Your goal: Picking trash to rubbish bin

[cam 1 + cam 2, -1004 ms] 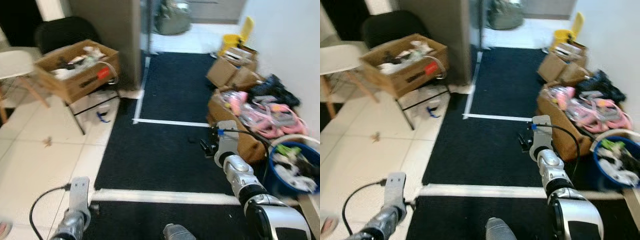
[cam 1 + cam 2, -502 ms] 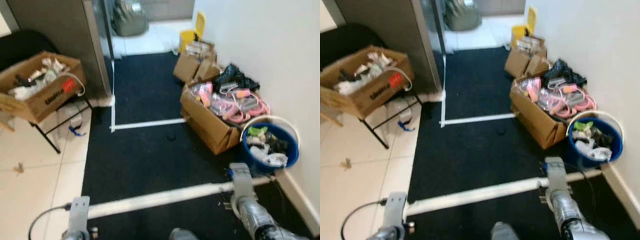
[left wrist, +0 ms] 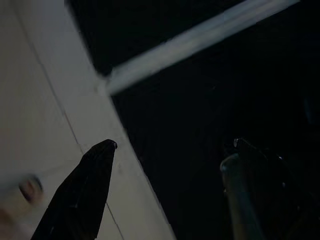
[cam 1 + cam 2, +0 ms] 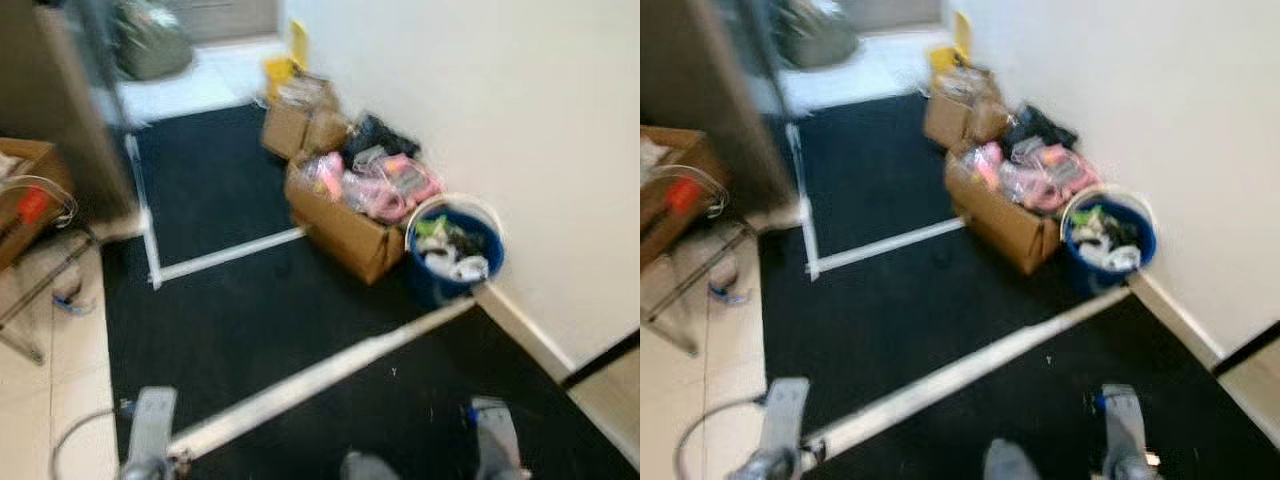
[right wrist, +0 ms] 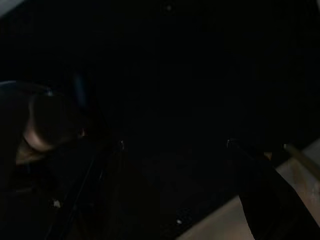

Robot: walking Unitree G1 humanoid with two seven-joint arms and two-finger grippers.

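A blue rubbish bin (image 4: 455,256) with a white rim stands on the black carpet against the white wall, and it holds mixed trash. Both arms hang low at the picture's bottom edge, the left arm (image 4: 150,432) over the white floor stripe and the right arm (image 4: 497,440) over the carpet, well short of the bin. In the left wrist view my left gripper (image 3: 171,152) is open above carpet and tile, holding nothing. The dark right wrist view shows my right gripper (image 5: 175,145) open over the carpet, with nothing between its fingers. The head views are blurred.
An open cardboard box (image 4: 345,225) of pink items stands beside the bin, with more boxes (image 4: 295,120) and a yellow object behind it along the wall. A white stripe (image 4: 320,375) crosses the carpet. A box on a stand (image 4: 25,215) is at the left.
The whole picture has swung left, so the camera has turned: the bin and wall now sit nearer the middle. The right arm has dropped to the bottom edge. Blur has grown.
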